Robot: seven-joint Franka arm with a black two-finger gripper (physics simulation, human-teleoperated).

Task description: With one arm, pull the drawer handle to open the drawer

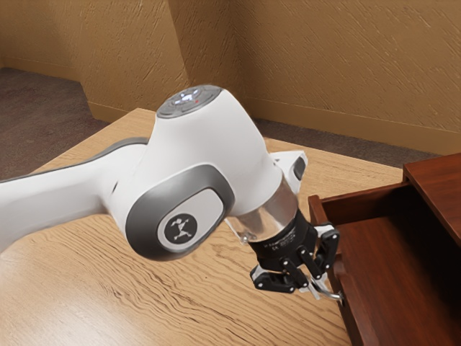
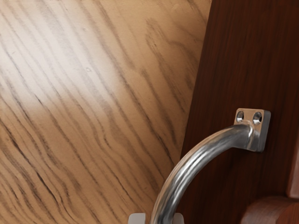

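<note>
This is a plain indoor room, more like a home or small office than a workshop. Rough, sand-coloured plaster walls (image 1: 324, 58) meet at a corner, with a pale skirting board (image 1: 346, 124) along their foot and a dull brown, carpet-like floor (image 1: 36, 122). A bench (image 1: 108, 288) of light, strongly grained wood stands in it, with a dark reddish wooden drawer (image 1: 389, 267) and its curved metal handle (image 2: 196, 163) like household furniture, while the white robot arm (image 1: 187, 180) over the bench marks it as a robot test scene.

Pale wood-grain table (image 1: 108, 288), dark cabinet (image 1: 439, 184) standing on it — drawer (image 1: 382, 277) open
</note>
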